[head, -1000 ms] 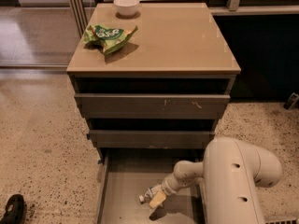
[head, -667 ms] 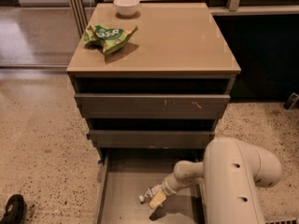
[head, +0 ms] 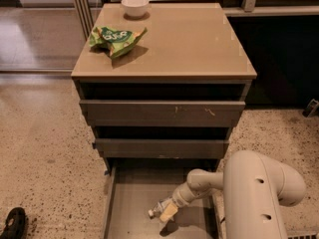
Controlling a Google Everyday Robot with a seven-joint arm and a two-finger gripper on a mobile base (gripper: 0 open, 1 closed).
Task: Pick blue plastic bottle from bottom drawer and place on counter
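Plainly the grasp is the step in hand: the pincer (head: 167,212) sits low in the drawer (head: 130,198), at the bottom centre of the frame, right at the bottle (head: 155,212). The bottle lies on its side on the drawer floor, white cap pointing to the frame's left, its body half hidden behind the pincer's tan pad. Whether the pincer has closed on the bottle or only brackets it, I cannot tell.

Nothing has reached the bench (head: 199,44) yet, so most of the task remains. Judging from this, the next move calls for a sure hold, then a lift clear of the drawer's thin walls. After that comes a pull toward the bottom of the frame, since the two closed drawer fronts (head: 162,112) overhang the back of the tray, and then a long rise to the bench at the top of the frame. A bag (head: 117,36) and a bowl (head: 135,5) take its upper-left part; the right half looks the better landing spot.

The arm (head: 259,193) enters from the lower right, its bulky white link near the camera. A slimmer forearm reaches left and downward, so the wrist slants into the drawer.
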